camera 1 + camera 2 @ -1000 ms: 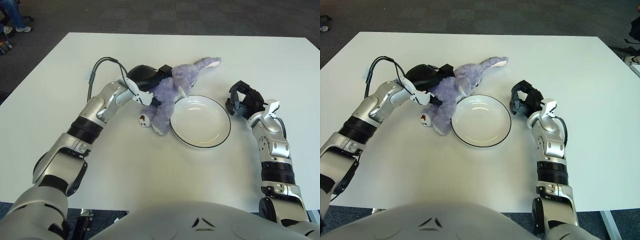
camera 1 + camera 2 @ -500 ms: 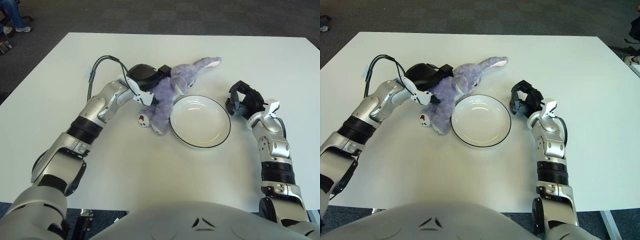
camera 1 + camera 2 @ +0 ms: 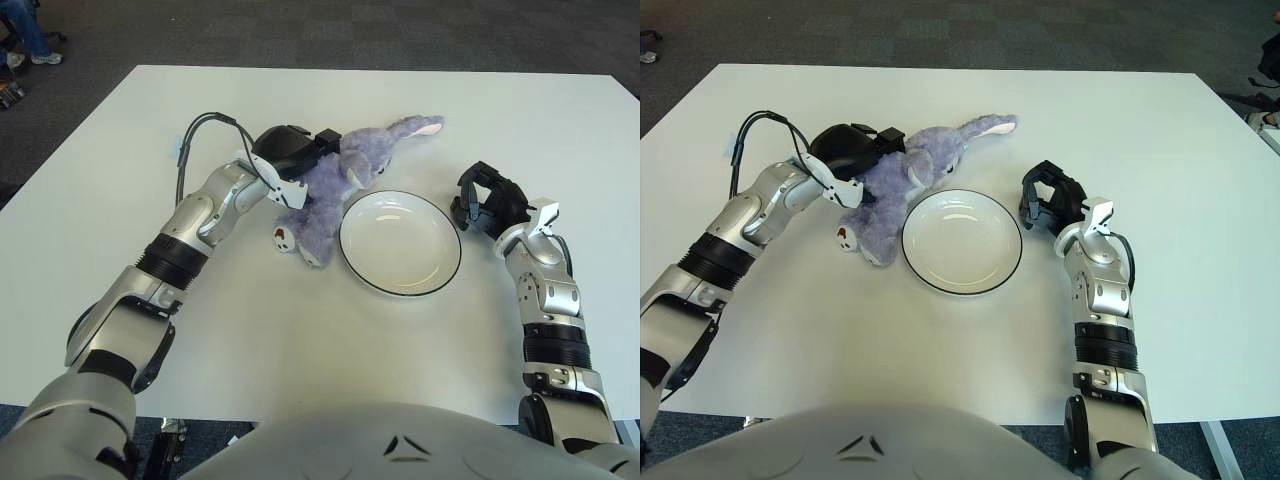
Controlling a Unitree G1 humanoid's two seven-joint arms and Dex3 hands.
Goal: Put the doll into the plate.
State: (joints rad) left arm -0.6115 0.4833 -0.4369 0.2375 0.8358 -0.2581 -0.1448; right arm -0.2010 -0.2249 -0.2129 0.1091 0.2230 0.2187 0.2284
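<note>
Doll (image 3: pixel 325 195) lies on the white worktop (image 3: pixel 120 200), just left of the plate (image 3: pixel 400 243), with its near edge touching or almost touching the plate rim. One long ear points away toward the far right. No part of the doll lies inside the plate, which holds nothing.

Left hand (image 3: pixel 290 160) sits on the doll's upper left side with its fingers closed into the plush body. Compared with the view one second ago, the doll lies in much the same place and pose.

Right hand (image 3: pixel 487 200) shows just right of the plate, fingers curled and holding nothing. Its position is unchanged.

Task status: transfer not yet done. The next move calls for lifting the doll and carrying it right, over the rim.
</note>
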